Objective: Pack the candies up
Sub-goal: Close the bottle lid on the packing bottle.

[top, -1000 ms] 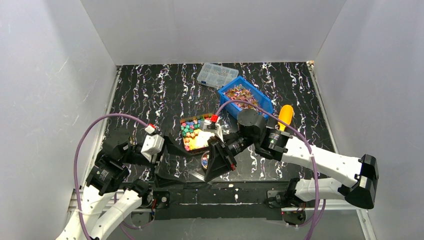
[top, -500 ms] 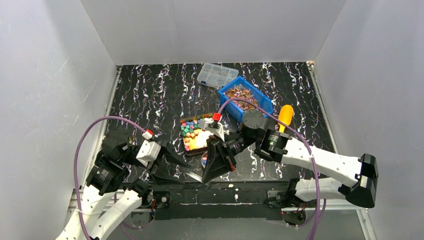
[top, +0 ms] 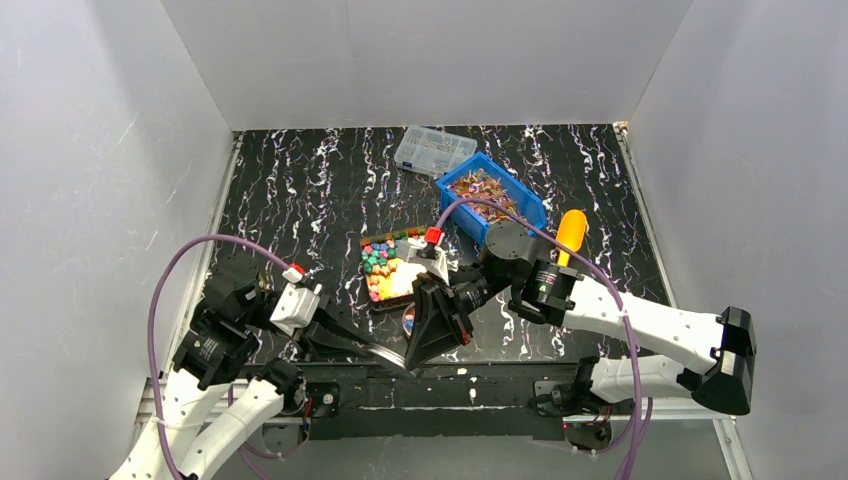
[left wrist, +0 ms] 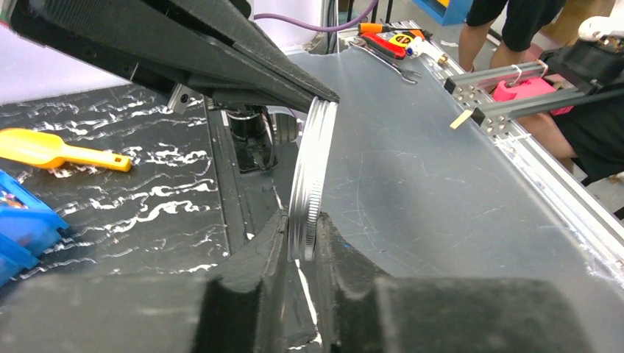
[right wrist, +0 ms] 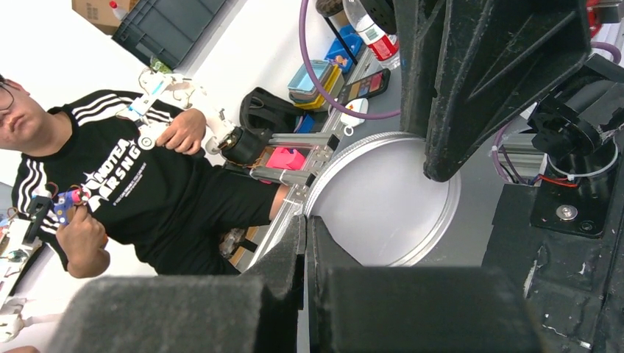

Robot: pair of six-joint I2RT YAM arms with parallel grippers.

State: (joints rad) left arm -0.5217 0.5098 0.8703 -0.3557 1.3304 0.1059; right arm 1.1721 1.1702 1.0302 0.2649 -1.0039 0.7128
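A round silver lid (left wrist: 313, 169) stands on edge in the air over the table's near edge. My left gripper (left wrist: 302, 224) is shut on its lower rim, one finger on each face. Coming from the opposite side, my right gripper (right wrist: 305, 220) is shut on the rim, and its tip (left wrist: 327, 95) meets the lid's top. From above, the lid (top: 388, 353) is a thin sliver between both grippers. Chunky coloured candies (top: 383, 262) fill a dark tray just behind. Shiny wrapped candies (top: 480, 187) lie in a blue bin (top: 520, 215).
A small round container (top: 408, 320) with pink contents sits under the right gripper, partly hidden. A clear compartment box (top: 434, 150) lies at the back. A yellow scoop (top: 570, 232) lies right of the bin. White walls enclose the table.
My left gripper shifted slightly and closed from wide open onto the lid. The right gripper shifted slightly and stayed shut.
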